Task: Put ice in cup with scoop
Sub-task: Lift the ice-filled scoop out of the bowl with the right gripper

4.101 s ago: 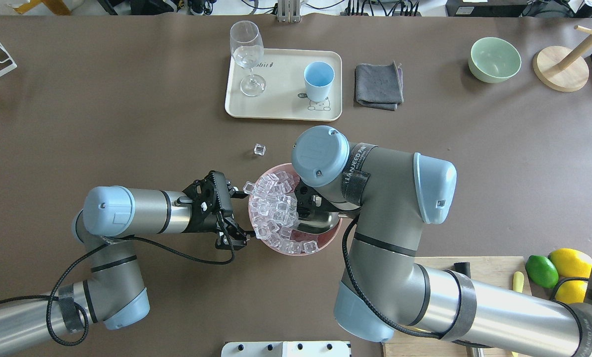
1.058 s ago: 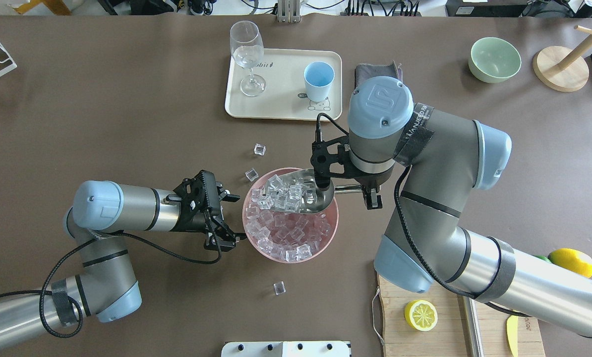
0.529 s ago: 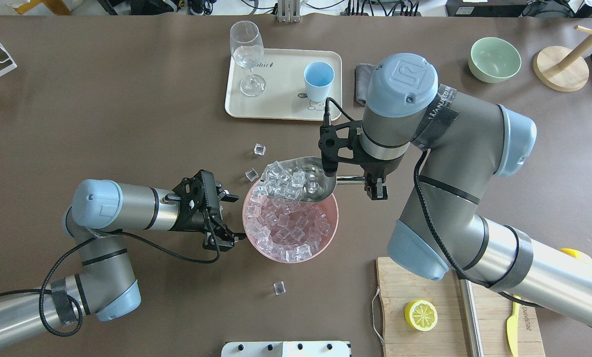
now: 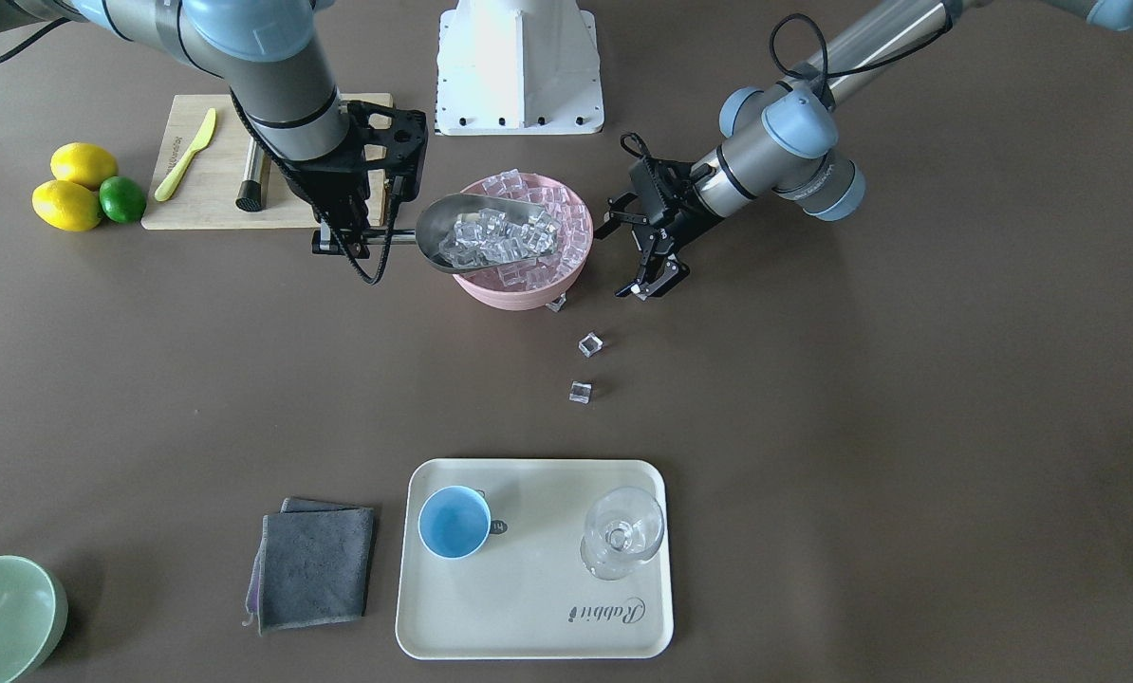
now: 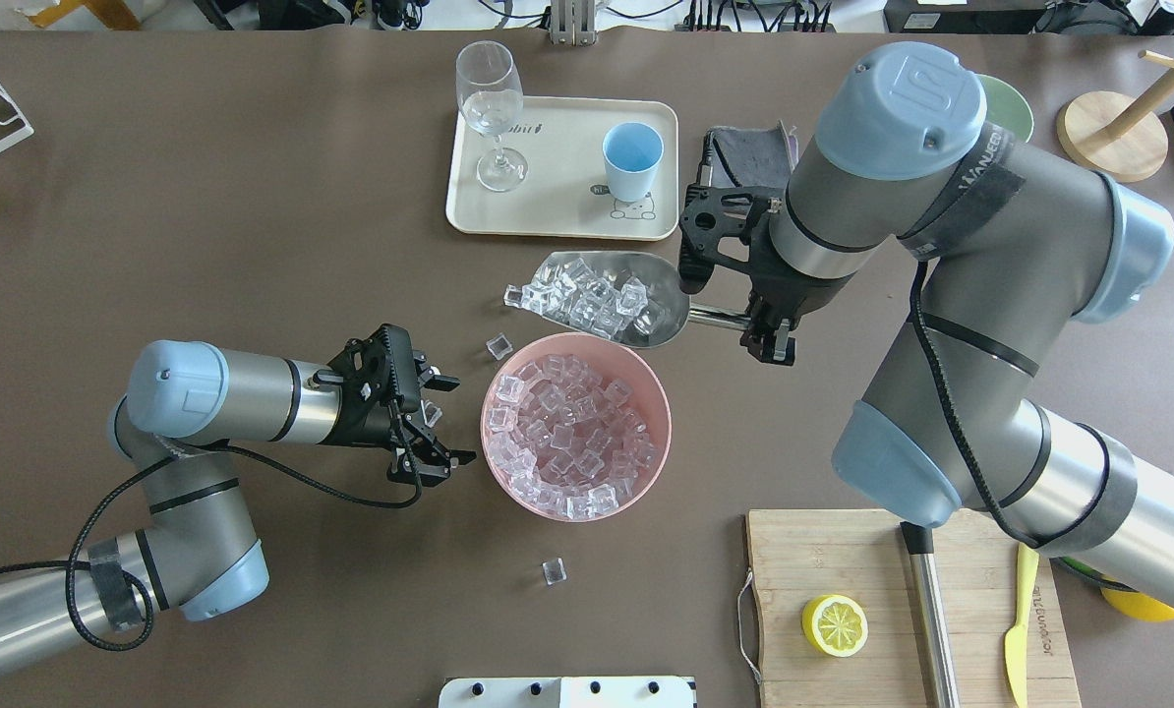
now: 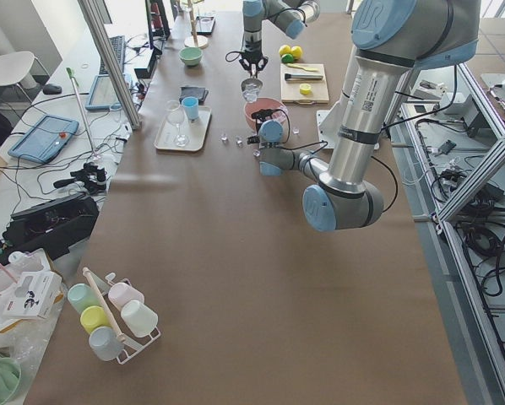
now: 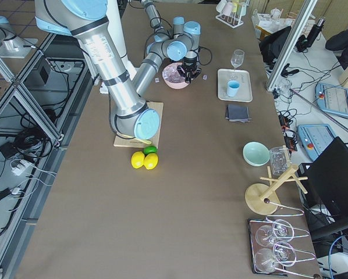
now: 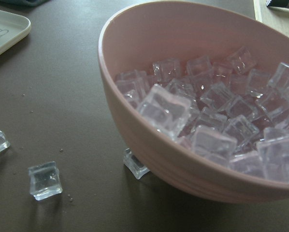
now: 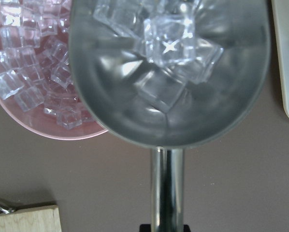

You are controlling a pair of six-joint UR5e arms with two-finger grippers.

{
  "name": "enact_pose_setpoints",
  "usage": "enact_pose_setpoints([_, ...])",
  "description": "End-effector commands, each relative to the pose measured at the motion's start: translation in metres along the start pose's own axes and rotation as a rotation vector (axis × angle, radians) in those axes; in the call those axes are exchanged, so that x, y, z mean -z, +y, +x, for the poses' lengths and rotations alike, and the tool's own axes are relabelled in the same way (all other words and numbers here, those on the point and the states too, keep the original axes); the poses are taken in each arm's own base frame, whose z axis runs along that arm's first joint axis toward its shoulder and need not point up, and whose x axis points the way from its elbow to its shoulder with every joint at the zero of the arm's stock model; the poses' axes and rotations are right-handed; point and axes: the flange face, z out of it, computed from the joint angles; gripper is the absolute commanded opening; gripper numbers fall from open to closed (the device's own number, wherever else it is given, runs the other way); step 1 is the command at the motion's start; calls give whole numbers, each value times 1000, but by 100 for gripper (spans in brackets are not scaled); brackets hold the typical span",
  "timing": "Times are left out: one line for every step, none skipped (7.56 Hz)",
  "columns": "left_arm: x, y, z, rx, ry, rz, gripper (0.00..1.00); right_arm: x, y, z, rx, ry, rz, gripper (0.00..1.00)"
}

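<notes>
The steel scoop [image 5: 646,305] is heaped with ice [image 5: 587,290] and hangs level above the table between the pink bowl [image 5: 485,438] and the tray. My right gripper [image 5: 762,330] is shut on its rod handle; it also shows in the front view [image 4: 339,239]. The right wrist view looks down into the loaded scoop [image 9: 168,72]. The light-blue cup [image 5: 632,157] stands upright on the beige tray [image 5: 557,211], apart from the scoop. More ice [image 5: 572,433] fills the bowl. My left gripper [image 5: 447,418] is open and empty just left of the bowl.
Loose cubes lie on the table near the bowl [image 5: 498,345] [image 5: 554,570]. A stemmed glass [image 5: 490,108] shares the tray. A grey cloth [image 5: 744,157] lies right of it. A cutting board [image 5: 872,610] with a lemon half, knife and steel cylinder sits front right.
My right arm has lifted the loaded scoop out of the bowl and carried it towards the tray. My left gripper has drawn back from the bowl's rim. Cubes have spilled.
</notes>
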Motion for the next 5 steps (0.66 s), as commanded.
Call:
enact_pose_setpoints([17, 15, -20, 15, -4, -30, 98, 37, 15, 13, -234, 35, 51, 0])
enact_pose_setpoints([20, 23, -23, 20, -9, -40, 98, 49, 22, 20, -336, 47, 62, 0])
enact_pose_setpoints([25, 34, -27, 28, -11, -57, 98, 57, 29, 29, -491, 33, 71, 0])
enact_pose_setpoints([34, 43, -35, 32, -20, -68, 98, 63, 38, 40, -699, 24, 78, 0])
enact_pose_setpoints([43, 53, -42, 38, -33, -79, 98, 65, 43, 49, -802, 26, 80, 0])
